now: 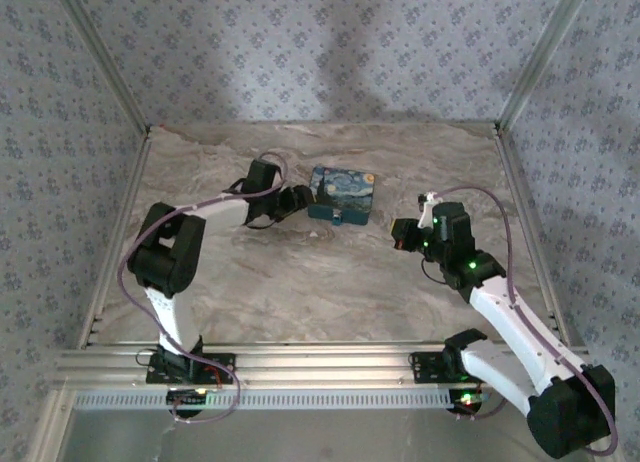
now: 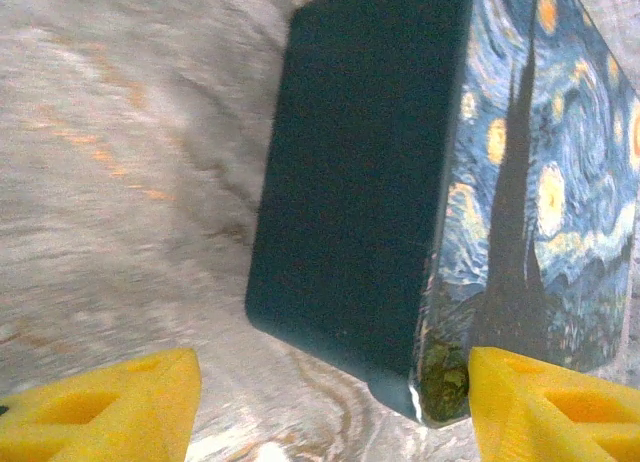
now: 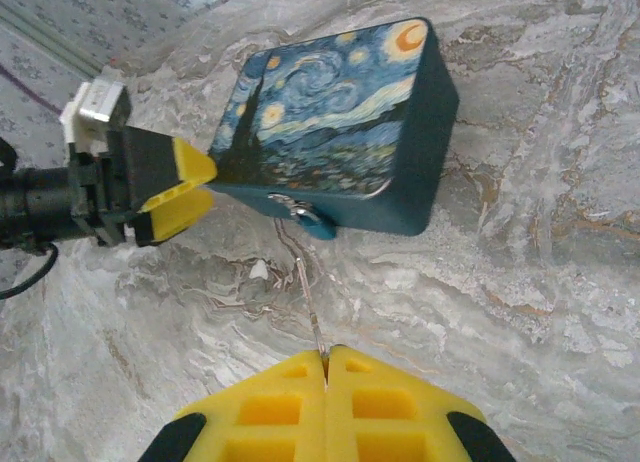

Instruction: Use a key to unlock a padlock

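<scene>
Top view, table (image 1: 260, 302): marbled beige, with patterned wallpaper on the walls around it.
Top view, blue box (image 1: 342, 194): lies flat toward the far middle of the table, night-sky print facing up.
Top view, padlock (image 1: 341, 220): a tiny speck on the box's near side, too small to make out here.
Top view, left claw (image 1: 298, 200): reaches in from the left and sits at the box's left end.
Top view, right claw (image 1: 405, 234): sits to the right of the box and nearer, apart from it and pointing toward it.
Left wrist view, left claw (image 2: 330, 412): open, its yellow fingers (image 2: 100, 412) spread wide. The near corner of the box (image 2: 360, 182) lies between them. Bare table shows between the left finger and the box's dark side; the right finger overlaps the printed face.
Right wrist view, right claw (image 3: 325, 367): fingertips pressed together, pinching the key (image 3: 312, 302) — a thin silvery sliver that runs from the tips toward the box (image 3: 340, 112).
Right wrist view, padlock (image 3: 295, 207): a small blue body hanging at the grey metal clasp on the box's near face. The sliver's far end is still well short of it.
Right wrist view, left claw (image 3: 190, 187): at the box's left end, yellow tips against the corner.
</scene>
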